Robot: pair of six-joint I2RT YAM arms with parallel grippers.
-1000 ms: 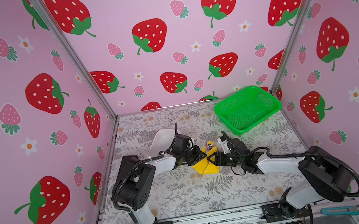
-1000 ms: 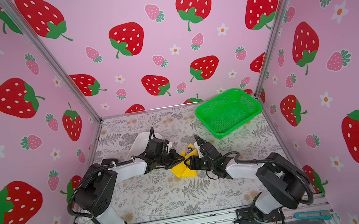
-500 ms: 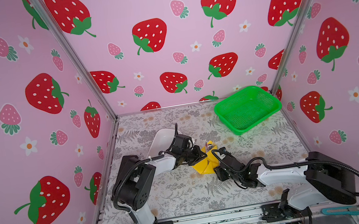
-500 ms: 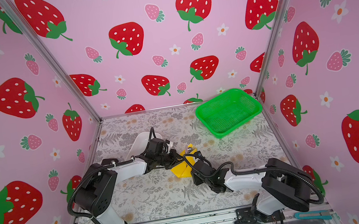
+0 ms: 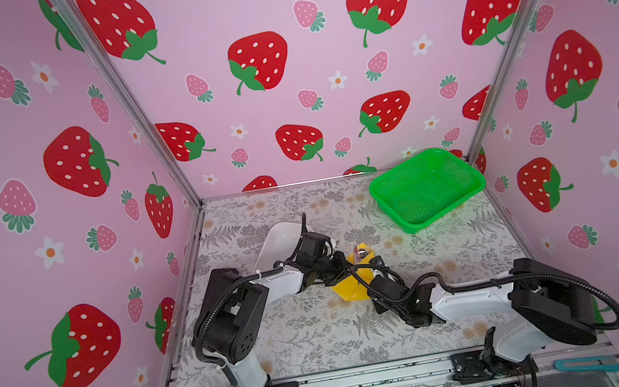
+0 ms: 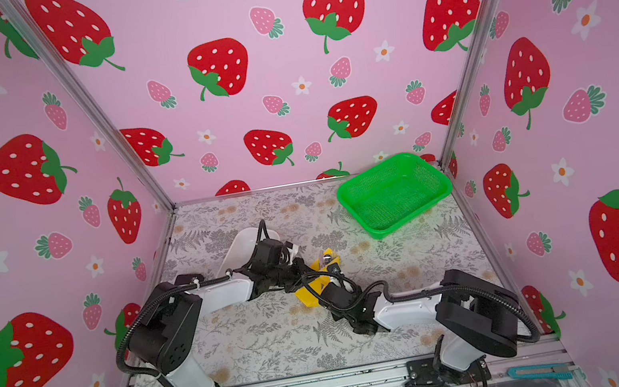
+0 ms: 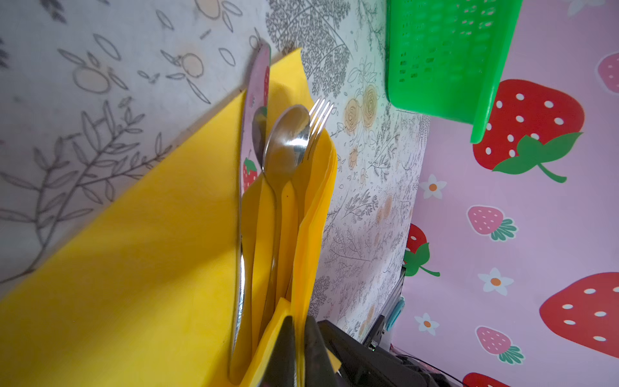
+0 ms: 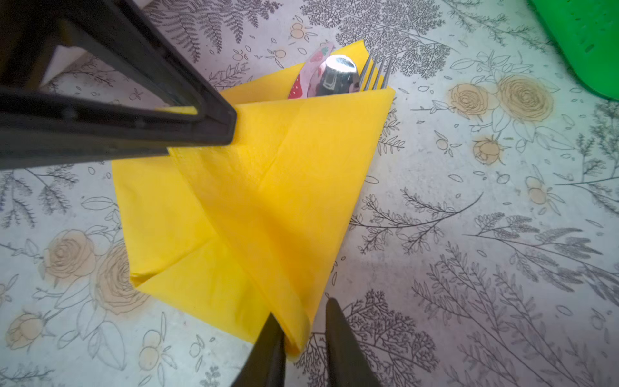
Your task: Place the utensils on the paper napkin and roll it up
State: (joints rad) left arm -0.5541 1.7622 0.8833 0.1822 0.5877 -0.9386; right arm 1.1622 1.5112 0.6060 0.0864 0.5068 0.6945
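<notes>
**A:** Where are the utensils [image 7: 284, 144]?

**B:** They lie inside the folded paper napkin [image 8: 268, 187], in the middle of the table [image 5: 320, 327]. Only the shiny heads stick out.

**A:** And the grippers?

**B:** The left gripper [image 7: 299, 326] is clamped on a fold of the napkin. The right gripper [image 8: 300, 308] has its jaws a little apart around the near corner and does not press it yet.

**A:** How to roll well?

**B:** I think the right one must pinch all layers, then turn slowly, so the paper does not tear and the utensils do not slide out.

**A:** The arms?

**B:** Both reach low, almost flat over the table, and meet at the napkin.
</notes>
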